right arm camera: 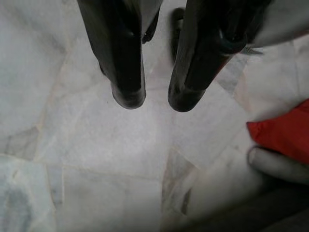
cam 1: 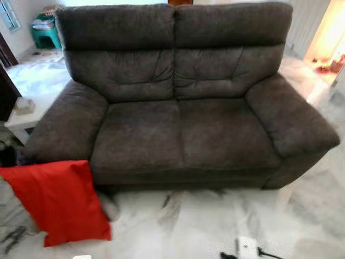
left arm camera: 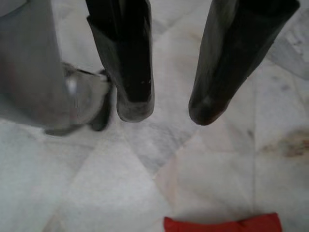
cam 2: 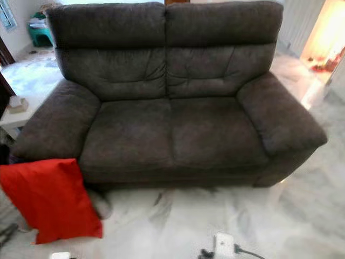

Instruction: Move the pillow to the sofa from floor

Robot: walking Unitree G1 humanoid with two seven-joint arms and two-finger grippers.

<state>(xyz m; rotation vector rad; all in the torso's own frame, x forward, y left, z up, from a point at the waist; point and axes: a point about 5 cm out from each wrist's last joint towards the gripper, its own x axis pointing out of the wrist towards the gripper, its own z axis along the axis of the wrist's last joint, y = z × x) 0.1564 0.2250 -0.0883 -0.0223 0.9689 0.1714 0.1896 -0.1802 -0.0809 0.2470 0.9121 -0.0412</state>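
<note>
The red pillow (cam 1: 59, 200) lies on the marble floor (cam 1: 188, 226), at the robot's left, and it leans against the front corner of the dark grey sofa (cam 1: 178, 108), just under the sofa's armrest on that side. It stands tilted, with its lower corner toward the robot. The sofa seat is free, so the pillow is not yet moved.

Both arms hang down over the floor. The left claw (left arm camera: 166, 108) is open, with a clear gap between its two black fingers, and it holds nothing. Beyond it, on the floor, a strip of the red pillow is visible. The right claw (right arm camera: 157, 101) holds nothing also; its fingers are only a little apart. In the right wrist view a red corner of the pillow shows at the side, next to a pale rounded object (right arm camera: 277, 164) that cannot be identified.

The relation that matters is this: the pillow is on the left side of the robot, ahead and low, so the left arm seems the nearer one. Probably the robot must first turn or step to the left and bend down, because neither claw is close to the pillow now.

At the far left a small white counter (cam 1: 24, 116) stands beside the sofa.
</note>
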